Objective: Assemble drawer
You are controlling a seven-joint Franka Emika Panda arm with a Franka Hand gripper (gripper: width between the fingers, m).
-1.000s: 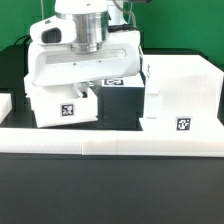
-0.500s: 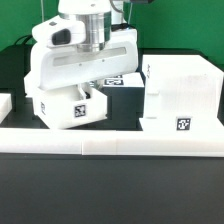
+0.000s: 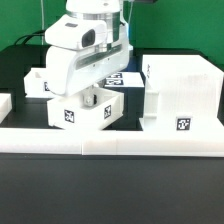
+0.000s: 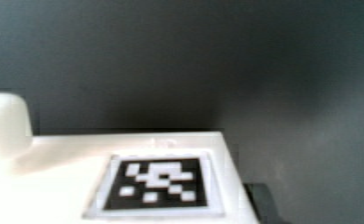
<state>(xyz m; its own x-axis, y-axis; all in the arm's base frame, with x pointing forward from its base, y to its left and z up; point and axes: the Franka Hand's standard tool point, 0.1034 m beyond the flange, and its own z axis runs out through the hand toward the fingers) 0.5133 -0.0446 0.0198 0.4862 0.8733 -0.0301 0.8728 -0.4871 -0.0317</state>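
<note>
My gripper [image 3: 91,98] is shut on a small white open-top tray [image 3: 100,113] with a square tag on its front. It holds the tray low over the black table, just to the exterior view's left of the tall white casing [image 3: 180,90]. A narrow gap separates tray and casing. A second tray [image 3: 38,82] sits behind, at the exterior view's left. In the wrist view, the held tray's white surface [image 4: 72,160] with its tag fills the lower part. A dark finger [image 4: 259,200] shows at its edge.
The long low white border rail [image 3: 110,142] runs across the front of the parts. The marker board [image 3: 122,78] lies behind the gripper. A small white piece [image 3: 4,101] sits at the exterior view's left edge.
The gripper has turned the tray nearly in place. The tray was partly turned half a second ago and is now turned further. The second tray has come into view behind.
</note>
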